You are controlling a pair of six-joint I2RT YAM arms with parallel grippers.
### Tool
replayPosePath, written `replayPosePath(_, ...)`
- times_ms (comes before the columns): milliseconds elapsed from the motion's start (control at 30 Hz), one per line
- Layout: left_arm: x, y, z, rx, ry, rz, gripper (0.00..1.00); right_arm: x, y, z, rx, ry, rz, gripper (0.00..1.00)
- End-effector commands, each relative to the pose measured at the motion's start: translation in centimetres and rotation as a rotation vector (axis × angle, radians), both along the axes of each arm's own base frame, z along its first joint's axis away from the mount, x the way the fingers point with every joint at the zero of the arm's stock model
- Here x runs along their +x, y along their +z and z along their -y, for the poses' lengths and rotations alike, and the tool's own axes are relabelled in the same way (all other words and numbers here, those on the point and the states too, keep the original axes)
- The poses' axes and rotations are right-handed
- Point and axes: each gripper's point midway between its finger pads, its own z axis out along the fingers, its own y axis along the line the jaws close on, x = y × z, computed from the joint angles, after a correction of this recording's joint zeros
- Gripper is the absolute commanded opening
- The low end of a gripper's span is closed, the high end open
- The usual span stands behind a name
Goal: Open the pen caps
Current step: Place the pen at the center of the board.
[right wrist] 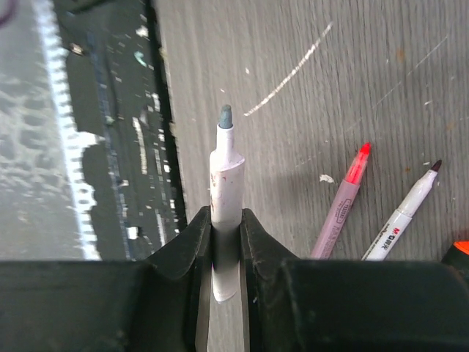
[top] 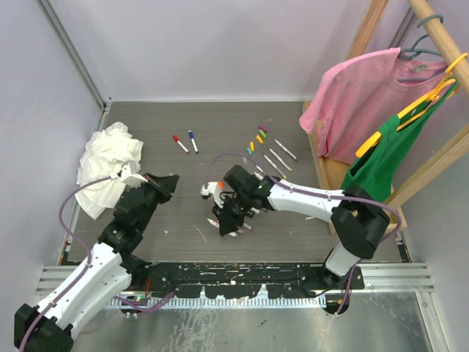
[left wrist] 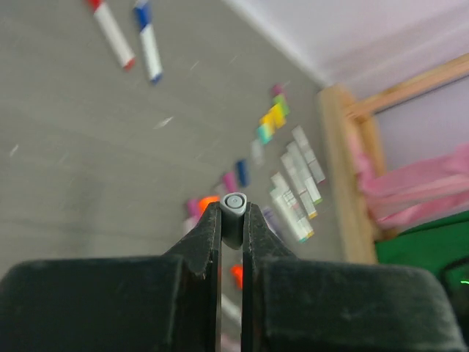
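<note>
- While the right gripper (right wrist: 227, 217) clamps the white pen (right wrist: 226, 165), bare grey tip forward, a low move may smear the table (right wrist: 381, 73).
- The left gripper (left wrist: 232, 220) pinches the grey cap (left wrist: 234, 204) only at its tips; it may slip and roll away.
- Loose caps (top: 258, 138) lie at the far side, right of two capped pens (top: 180, 143); a sweeping arm may scatter them.

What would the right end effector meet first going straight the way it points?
The right end effector is shut on an uncapped pen, whose tip leads. Ahead lies only bare table; the black rail sits off to its left. Probably the table, if pitched down; depth unclear.
</note>
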Motion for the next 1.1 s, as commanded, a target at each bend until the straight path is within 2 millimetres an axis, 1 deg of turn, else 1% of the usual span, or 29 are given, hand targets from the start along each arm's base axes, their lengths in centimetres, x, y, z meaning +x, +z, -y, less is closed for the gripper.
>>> replayPosePath(0,-1.9,-8.2,-1.0,0.000,0.047,-0.282,0.00,2.0,-2.4,-0.1,-0.160,-0.044,0.156,0.03)
replayPosePath(33,-2.2,-9.4,-1.0,-0.004,0.054,-0.330,0.00,1.9,-3.3,-0.1,-0.195,-0.045,0.163,0.03)
replayPosePath(100,-2.8,-11.2,-1.3,-0.012,0.075,-0.400,0.00,1.8,-4.4,-0.3,-0.247,-0.043,0.184,0.04)
replayPosePath(167,-3.1,-12.3,-1.3,-0.016,0.084,-0.440,0.00,1.6,-5.3,-0.4,-0.291,-0.041,0.201,0.04)
replayPosePath(233,-3.2,-12.8,-1.3,-0.019,0.083,-0.455,0.00,1.7,-6.0,-0.4,-0.329,-0.047,0.227,0.05)
replayPosePath(367,-3.3,-13.3,-1.1,-0.023,0.078,-0.464,0.00,2.0,-6.6,-0.3,-0.373,-0.063,0.264,0.08)
replayPosePath(600,-3.6,-14.0,-1.2,-0.037,0.081,-0.472,0.00,2.1,-7.5,0.0,-0.420,-0.061,0.268,0.16)
replayPosePath(667,-3.6,-13.9,-1.2,-0.039,0.082,-0.470,0.00,2.1,-7.6,0.1,-0.429,-0.061,0.269,0.21)
replayPosePath(800,-3.7,-13.7,-1.3,-0.044,0.083,-0.460,0.00,2.2,-7.6,0.1,-0.433,-0.061,0.277,0.28)
replayPosePath(1067,-3.8,-13.6,-1.0,-0.077,0.070,-0.452,0.00,2.2,-7.7,0.2,-0.442,-0.052,0.278,0.33)
